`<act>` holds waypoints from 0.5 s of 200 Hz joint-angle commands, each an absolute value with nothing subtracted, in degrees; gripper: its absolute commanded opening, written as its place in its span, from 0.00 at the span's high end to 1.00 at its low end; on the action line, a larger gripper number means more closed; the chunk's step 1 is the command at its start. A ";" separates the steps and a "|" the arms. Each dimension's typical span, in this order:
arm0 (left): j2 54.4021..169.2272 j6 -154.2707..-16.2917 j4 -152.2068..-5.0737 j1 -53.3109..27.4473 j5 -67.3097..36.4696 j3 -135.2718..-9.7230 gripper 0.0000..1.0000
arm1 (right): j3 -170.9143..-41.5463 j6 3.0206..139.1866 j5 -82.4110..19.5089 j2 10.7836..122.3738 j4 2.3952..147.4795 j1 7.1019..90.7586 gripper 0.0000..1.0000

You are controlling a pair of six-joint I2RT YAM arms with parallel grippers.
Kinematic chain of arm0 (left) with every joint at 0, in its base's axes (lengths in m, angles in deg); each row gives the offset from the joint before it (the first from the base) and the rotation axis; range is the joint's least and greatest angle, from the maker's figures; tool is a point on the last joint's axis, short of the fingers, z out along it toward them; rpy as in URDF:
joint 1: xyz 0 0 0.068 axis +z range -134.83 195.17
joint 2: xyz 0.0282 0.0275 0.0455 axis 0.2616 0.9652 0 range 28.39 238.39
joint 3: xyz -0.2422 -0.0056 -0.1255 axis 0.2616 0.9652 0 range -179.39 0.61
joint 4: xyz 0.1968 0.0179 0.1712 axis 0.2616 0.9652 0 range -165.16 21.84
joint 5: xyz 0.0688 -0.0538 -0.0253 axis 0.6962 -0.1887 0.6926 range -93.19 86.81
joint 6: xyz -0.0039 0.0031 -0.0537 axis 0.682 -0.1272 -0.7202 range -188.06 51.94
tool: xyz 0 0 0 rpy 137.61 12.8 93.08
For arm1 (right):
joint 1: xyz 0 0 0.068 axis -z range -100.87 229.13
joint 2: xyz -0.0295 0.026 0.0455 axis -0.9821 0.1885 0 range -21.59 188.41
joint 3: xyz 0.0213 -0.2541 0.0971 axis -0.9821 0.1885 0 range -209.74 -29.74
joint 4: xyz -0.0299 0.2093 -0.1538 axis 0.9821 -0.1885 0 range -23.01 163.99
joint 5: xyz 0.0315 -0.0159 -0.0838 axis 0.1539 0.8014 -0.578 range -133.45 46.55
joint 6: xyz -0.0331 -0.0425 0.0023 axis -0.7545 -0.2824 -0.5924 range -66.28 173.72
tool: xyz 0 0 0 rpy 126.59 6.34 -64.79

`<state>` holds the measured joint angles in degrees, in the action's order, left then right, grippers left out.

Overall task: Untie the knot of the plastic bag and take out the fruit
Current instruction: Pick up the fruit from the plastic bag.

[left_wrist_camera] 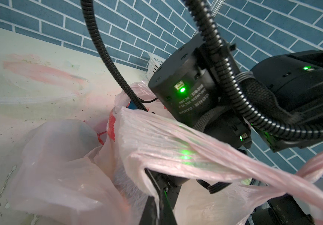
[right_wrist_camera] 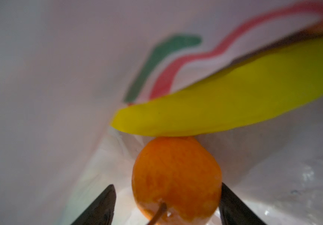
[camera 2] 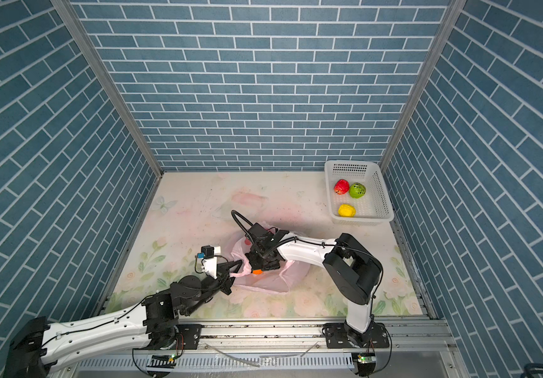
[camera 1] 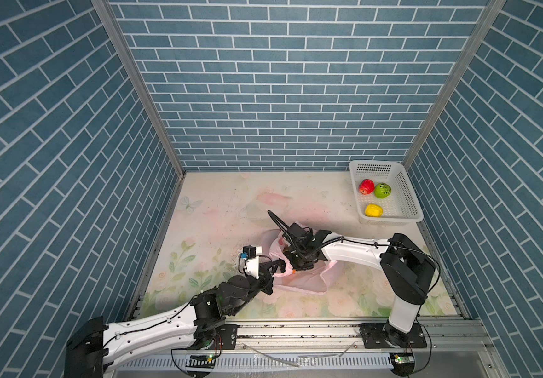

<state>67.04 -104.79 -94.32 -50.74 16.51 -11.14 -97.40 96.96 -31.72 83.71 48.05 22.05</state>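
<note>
Nearest the rail, the left gripper (camera 1: 273,274) is clamped tight on a stretched strip of the bag (camera 1: 302,284), drawing the film up and towards itself. In the left wrist view the pink plastic runs taut across the frame. I can't pick out a knot anywhere. The handles look loose and the mouth gapes, so I'd call the untying done.

Just beyond, the right gripper (camera 1: 299,264) is down inside the bag, which lies mid-table (camera 1: 217,203). Its wrist view tells the story: the jaws are spread wide, one on either side of the orange fruit (right_wrist_camera: 176,175). One finger is right against the skin and the other shows a sliver of gap. It isn't gripping by my read, just poised to close. Touching the orange fruit on its far side lies a long yellow fruit (right_wrist_camera: 224,109), also in the bag. A dark shape (left_wrist_camera: 73,134) shows through the film in the left wrist view. It could be another piece, but I can't tell.

In the far right corner, well apart from the bag, the basket (camera 1: 407,196) holds three pieces. The red fruit (camera 1: 366,187) and green fruit (camera 1: 382,190) sit touching, with a yellow fruit (camera 1: 373,210) a little apart from them.

So three are out and at least two are left inside. The job looks past halfway. What's left is to close on the orange fruit, lift it clear of the mouth without snagging film, and carry it over. Then comes the long yellow fruit and whatever else hides in there.
</note>
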 commanded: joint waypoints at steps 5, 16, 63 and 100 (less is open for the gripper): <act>67.88 -104.97 -94.03 -50.40 16.93 -11.07 0.92 | -100.32 97.75 -33.73 85.56 43.90 21.65 0.23; 68.25 -104.92 -94.33 -50.40 16.80 -11.14 0.92 | -100.00 97.75 -34.65 85.27 43.75 21.65 0.27; 67.73 -103.98 -95.97 -50.40 17.37 -11.04 0.93 | -96.81 98.77 -40.20 80.82 42.65 21.79 0.32; 67.01 -99.73 -100.30 -50.42 18.66 -12.26 0.93 | -92.23 100.59 -45.24 75.02 42.43 21.90 0.26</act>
